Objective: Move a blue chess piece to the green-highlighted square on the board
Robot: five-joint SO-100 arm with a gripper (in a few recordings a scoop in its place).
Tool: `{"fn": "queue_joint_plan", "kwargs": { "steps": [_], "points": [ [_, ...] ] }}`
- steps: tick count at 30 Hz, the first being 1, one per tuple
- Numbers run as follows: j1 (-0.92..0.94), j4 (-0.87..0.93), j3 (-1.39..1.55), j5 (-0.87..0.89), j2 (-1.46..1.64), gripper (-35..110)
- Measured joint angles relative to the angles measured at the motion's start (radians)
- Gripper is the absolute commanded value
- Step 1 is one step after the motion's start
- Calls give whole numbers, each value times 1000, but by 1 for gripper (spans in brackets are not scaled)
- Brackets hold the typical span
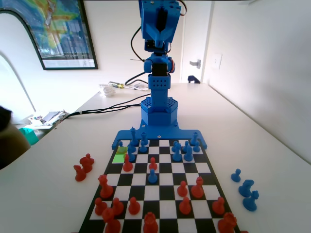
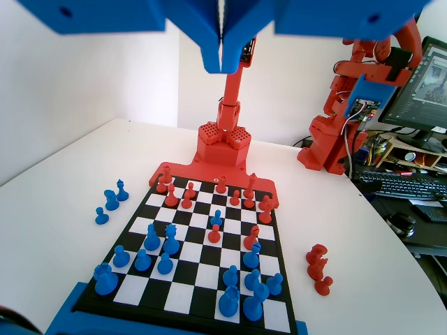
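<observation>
The board [image 1: 160, 194] lies in front of the blue arm [image 1: 158, 92], which is raised high above the far end. The green-highlighted square [image 1: 119, 158] is at the board's left edge in the fixed view, with nothing on it. Behind it lies a duller olive-yellow square [image 1: 122, 150]. A blue chess piece stands just right of the green square. A blue pawn [image 1: 152, 175] [image 2: 216, 218] stands mid-board among red pieces. In the wrist view my gripper [image 2: 221, 59] hangs far above the board [image 2: 209, 276], jaws pressed together and holding nothing.
In the fixed view three captured blue pieces [image 1: 247, 188] stand on the table right of the board and red ones [image 1: 84, 166] to its left. Red pieces [image 1: 146, 213] crowd the near rows. Cables [image 1: 104, 108] run on the table behind the arm.
</observation>
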Motion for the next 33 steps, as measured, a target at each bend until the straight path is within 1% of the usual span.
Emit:
{"fn": "queue_joint_plan", "kwargs": {
  "steps": [23,27,31,33],
  "points": [
    [0,0,0,0,0,1],
    [-2,0,0,0,0,9],
    [-9,0,0,0,0,9],
    [-11,0,0,0,0,5]
  ]
}}
